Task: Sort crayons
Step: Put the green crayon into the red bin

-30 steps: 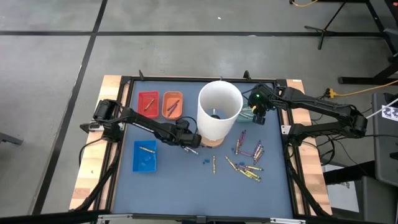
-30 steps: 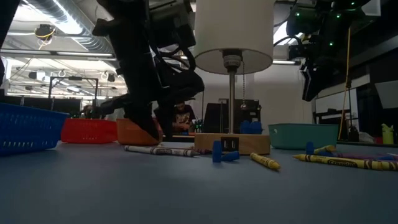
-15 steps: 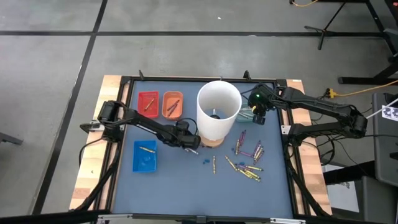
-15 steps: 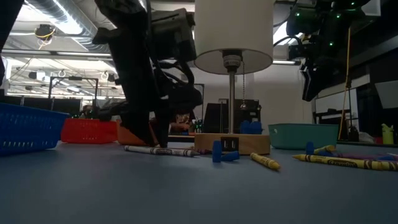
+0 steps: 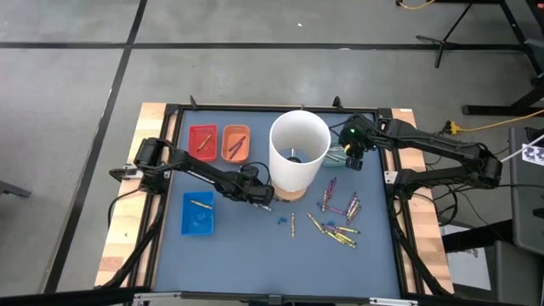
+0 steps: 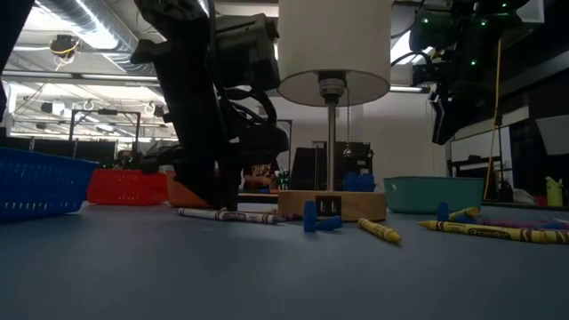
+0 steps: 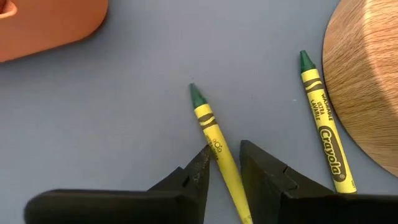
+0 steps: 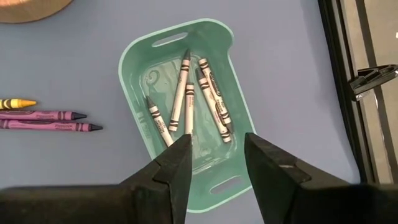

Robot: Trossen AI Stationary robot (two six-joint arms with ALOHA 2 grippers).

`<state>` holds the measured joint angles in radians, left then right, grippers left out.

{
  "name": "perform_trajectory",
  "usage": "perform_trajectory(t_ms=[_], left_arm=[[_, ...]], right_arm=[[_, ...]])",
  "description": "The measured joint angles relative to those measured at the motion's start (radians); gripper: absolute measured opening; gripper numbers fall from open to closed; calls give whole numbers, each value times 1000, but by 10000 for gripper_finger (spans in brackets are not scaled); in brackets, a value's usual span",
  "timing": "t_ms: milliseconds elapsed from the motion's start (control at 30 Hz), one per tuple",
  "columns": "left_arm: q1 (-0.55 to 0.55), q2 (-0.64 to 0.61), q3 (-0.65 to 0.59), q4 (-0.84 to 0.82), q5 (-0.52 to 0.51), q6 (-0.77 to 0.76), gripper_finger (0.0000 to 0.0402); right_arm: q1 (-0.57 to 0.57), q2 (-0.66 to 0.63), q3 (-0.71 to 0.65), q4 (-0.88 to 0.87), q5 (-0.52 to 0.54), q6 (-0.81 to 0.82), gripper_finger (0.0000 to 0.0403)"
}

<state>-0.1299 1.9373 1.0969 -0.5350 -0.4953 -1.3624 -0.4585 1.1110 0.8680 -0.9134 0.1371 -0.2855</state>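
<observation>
Left gripper (image 7: 224,163) sits low on the table mat (image 7: 124,112), its fingers closing around a yellow crayon (image 7: 214,146) that lies flat beside a second yellow crayon (image 7: 324,137) and the lamp's wooden base (image 7: 367,74). Right gripper (image 8: 216,163) hangs over the teal tray (image 8: 239,106), fingers spread and holding nothing; grey crayons (image 8: 180,102) lie inside it. Loose crayons (image 5: 340,223) are scattered on the mat's right side, others rest in the red tray (image 5: 192,133), orange tray (image 5: 225,144) and blue tray (image 5: 189,218).
</observation>
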Motion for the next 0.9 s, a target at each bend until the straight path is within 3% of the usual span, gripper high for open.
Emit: perform_trajectory(t_ms=[367,900], left_arm=[[0,1,-1,0,0,3,10],[19,-131,-6,-84,7,112,9]], right_arm=[[0,0,0,0,0,0,147],[0,0,0,-2,0,0,147]])
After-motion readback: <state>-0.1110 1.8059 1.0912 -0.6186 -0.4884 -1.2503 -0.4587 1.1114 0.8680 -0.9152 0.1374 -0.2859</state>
